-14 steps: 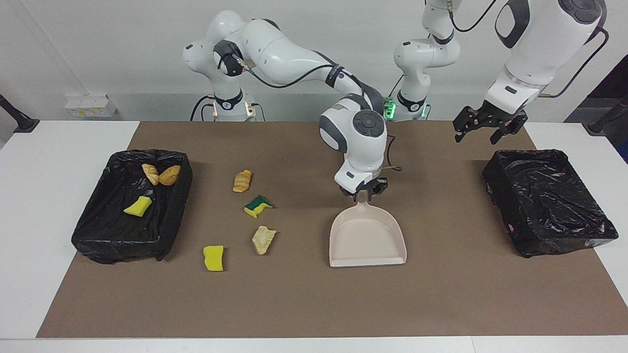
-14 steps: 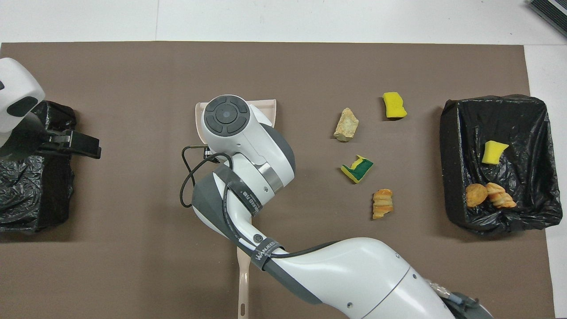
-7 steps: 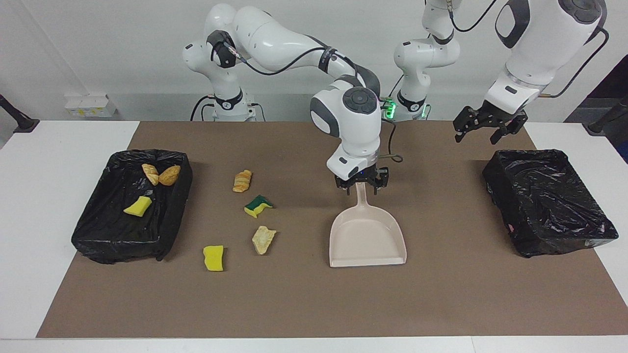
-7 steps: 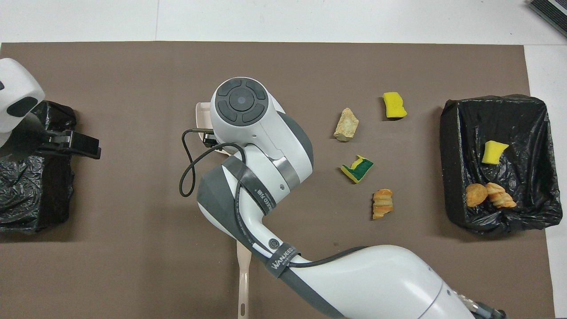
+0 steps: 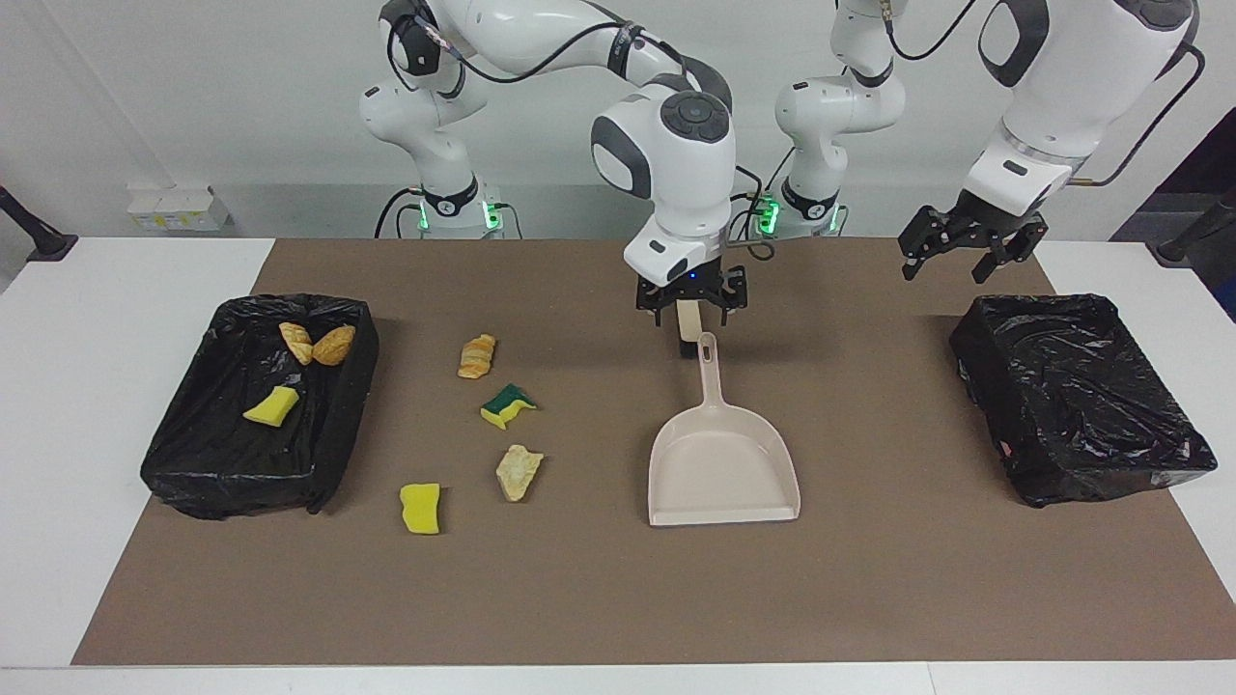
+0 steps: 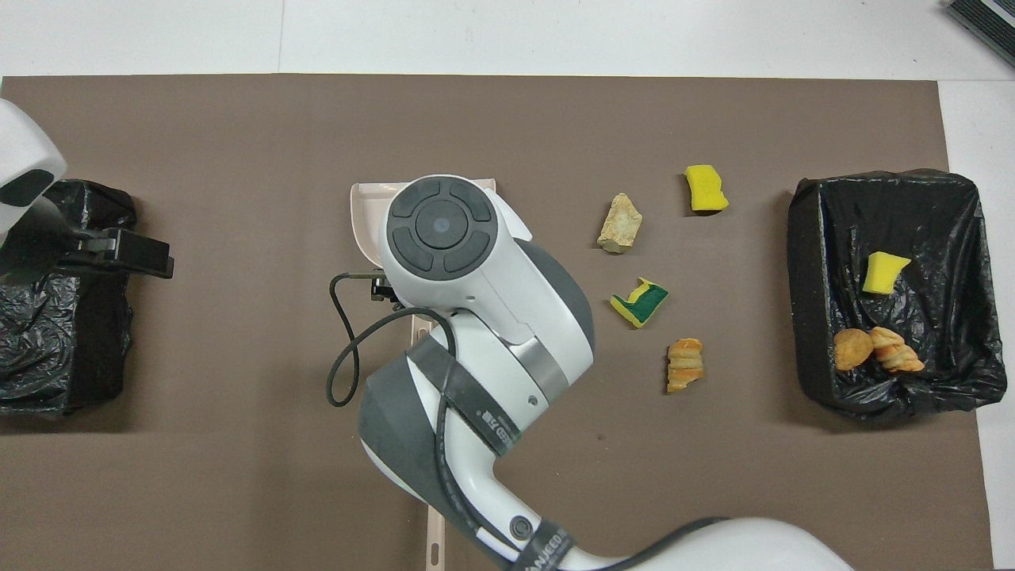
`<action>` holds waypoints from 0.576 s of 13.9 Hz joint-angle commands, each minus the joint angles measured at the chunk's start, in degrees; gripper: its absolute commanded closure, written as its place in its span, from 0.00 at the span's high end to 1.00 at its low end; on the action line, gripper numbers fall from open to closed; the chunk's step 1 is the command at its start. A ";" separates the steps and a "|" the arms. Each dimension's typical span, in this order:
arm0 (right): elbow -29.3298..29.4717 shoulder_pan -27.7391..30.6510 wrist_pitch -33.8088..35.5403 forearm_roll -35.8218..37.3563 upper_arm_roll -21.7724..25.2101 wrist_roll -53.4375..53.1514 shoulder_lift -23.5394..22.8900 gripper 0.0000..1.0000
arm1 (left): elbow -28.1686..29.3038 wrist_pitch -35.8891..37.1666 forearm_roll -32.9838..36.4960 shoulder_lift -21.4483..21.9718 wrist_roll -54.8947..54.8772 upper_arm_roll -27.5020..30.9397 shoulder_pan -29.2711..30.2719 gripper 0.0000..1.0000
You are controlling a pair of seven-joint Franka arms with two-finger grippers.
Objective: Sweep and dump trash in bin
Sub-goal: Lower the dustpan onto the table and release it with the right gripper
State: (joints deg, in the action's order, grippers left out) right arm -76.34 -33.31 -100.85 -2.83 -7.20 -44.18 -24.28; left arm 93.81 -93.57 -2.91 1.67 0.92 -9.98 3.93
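**Right claw** (image 5: 690, 311): raised over the handle end of the dustpan (image 5: 722, 473), fingers spread wide, nothing gripped. The handle tip shows clear below it.

**Dustpan:** flat on the bench (image 5: 618, 598), mouth turned away from the robots, handle toward them. Judged parked so a claw can take the handle again. It is empty.

**Brush** (image 6: 434, 531): lies in line w/ the dustpan handle, nearer the robots than the dustpan. A beige bar w/ dark end shows between the right claw's fingers in the facing view. This is prob. the brush on the bench, not confirmed.

**Left claw** (image 5: 966, 259): waits, open and empty, well apart from the dustpan toward the left arm's end, over the bench beside the empty lined bin (image 5: 1081, 386).

**Trash:**
- 3 pcs are in the bin (image 5: 338, 405) well apart from the dustpan at the right arm's end: two bread chunks (image 5: 317, 344) and a yellow sponge (image 5: 272, 406).
- 4 pcs lie loose between that bin and the dustpan: a croissant-like piece (image 5: 476, 356), a green-yellow sponge (image 5: 509, 404), a pale chunk (image 5: 519, 471) and a yellow sponge (image 5: 420, 508).

**Assessment:** approx. half done. Loose pcs sit on the dustpan's side rather than at its mouth, so the pan will need re-aiming.
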 commanded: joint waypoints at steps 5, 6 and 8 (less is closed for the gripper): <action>-17.92 -1.04 -3.09 -5.96 -0.45 1.39 11.15 1.00 | -2.67 0.93 1.24 0.61 -0.75 0.22 0.11 1.00; -23.71 -2.88 -6.95 -6.05 -0.54 0.07 14.23 1.00 | -2.41 0.93 1.24 1.05 -0.57 0.22 0.11 1.00; -33.66 -5.00 -12.33 -6.22 -0.54 -0.73 19.68 1.00 | -0.74 1.46 1.16 2.72 -0.48 0.57 0.11 1.00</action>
State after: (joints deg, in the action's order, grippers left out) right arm -96.12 -37.02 -106.93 -7.83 -7.65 -43.69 -13.45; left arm 91.82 -93.31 -2.88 2.44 0.92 -9.67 3.95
